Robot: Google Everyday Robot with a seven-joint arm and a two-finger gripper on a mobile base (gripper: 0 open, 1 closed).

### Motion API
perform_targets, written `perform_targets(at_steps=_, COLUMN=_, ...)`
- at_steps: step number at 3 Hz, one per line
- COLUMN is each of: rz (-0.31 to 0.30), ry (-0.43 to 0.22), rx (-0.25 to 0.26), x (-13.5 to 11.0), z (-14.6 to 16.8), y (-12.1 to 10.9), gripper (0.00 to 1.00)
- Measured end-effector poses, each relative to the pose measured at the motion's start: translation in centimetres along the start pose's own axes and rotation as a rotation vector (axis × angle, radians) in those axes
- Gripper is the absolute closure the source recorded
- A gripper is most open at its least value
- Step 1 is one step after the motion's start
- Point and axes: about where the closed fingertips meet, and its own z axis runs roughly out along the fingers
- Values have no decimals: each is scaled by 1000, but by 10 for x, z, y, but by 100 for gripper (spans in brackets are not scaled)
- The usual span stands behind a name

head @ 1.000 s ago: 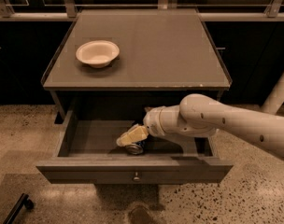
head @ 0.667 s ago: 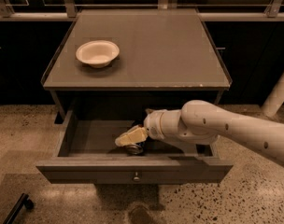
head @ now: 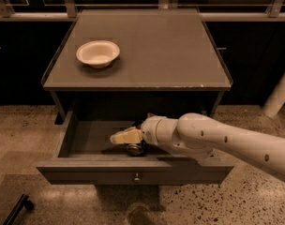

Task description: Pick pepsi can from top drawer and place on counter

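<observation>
The top drawer (head: 133, 171) stands pulled open below the counter (head: 152, 46). The pepsi can (head: 135, 149) shows only as a small dark shape on the drawer floor near the front panel, mostly hidden by my gripper. My gripper (head: 126, 137) reaches into the drawer from the right, directly over and against the can. The white arm (head: 217, 142) crosses the drawer's right half. The gripper is open and does not hold the can.
A white bowl (head: 98, 54) sits on the left part of the counter. The drawer's knob (head: 137, 176) is at the front centre. A speckled floor surrounds the cabinet, and a dark object (head: 16, 210) lies at the lower left.
My gripper has edged slightly left inside the drawer, staying over the can. The can and the drawer have not visibly moved.
</observation>
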Motion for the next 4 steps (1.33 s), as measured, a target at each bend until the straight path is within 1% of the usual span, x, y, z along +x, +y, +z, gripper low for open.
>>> perform_targets(at_steps=1, rz=4, ry=-2, rx=5, x=0, z=1, y=0, gripper=0)
perform_targets(at_steps=2, rz=39, ry=-6, rx=46, x=4, z=10, y=-5, gripper=0)
perform_targets(at_steps=3, rz=58, ry=0, rx=112, x=6, z=23, y=-17, gripper=0)
perform_targets(at_steps=4, rz=34, ry=42, rx=174, x=13, z=39, y=-28, gripper=0)
